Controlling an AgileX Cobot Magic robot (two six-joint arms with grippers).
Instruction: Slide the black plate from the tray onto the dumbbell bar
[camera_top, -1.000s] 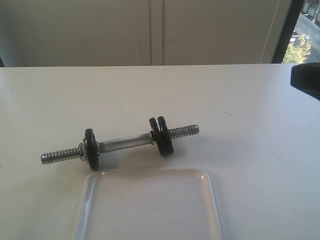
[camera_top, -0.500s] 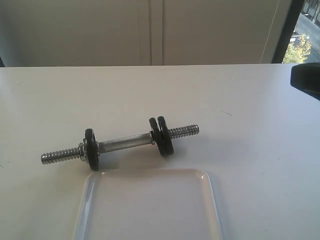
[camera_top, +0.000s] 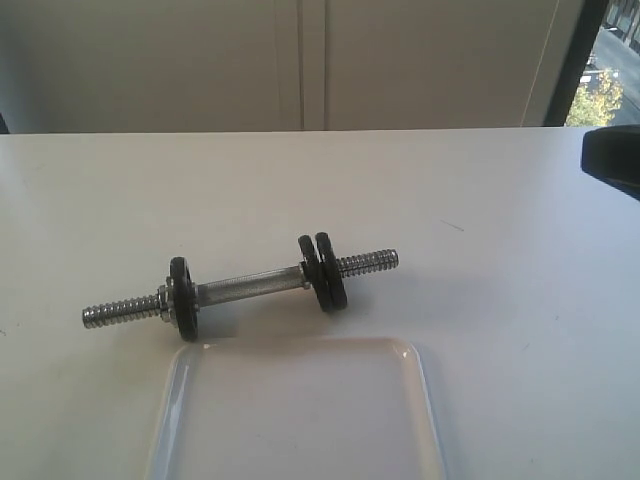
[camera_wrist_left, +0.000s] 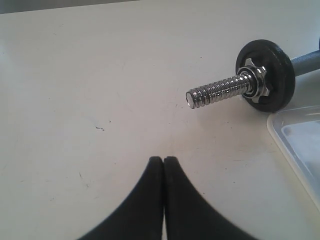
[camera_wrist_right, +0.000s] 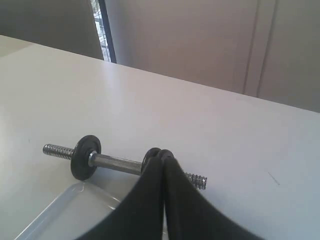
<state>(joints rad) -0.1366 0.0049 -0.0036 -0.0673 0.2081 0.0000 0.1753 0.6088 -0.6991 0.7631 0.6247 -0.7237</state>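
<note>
Dumbbell bar (camera_top: 250, 284): lies on the white table (camera_top: 500, 300), just behind the clear tray (camera_top: 425, 400).
Black plate (camera_top: 328, 272): one of three like discs threaded on the bar. Two sit pressed together near its right end and a single disc (camera_top: 182, 299) near its left. Which one is the task's I cannot tell.
Left gripper (camera_wrist_left: 163, 160): fingers closed on each other, holding nothing. The threaded bar end with the single disc lies ahead, apart from it.
Right gripper (camera_wrist_right: 163, 159): fingers pinched together, empty. The paired discs show just past its tips, clear of them.

Chrome dumbbell bar (camera_top: 250, 285) (black discs (camera_top: 324, 272)), clear tray (camera_top: 300, 410)
</note>
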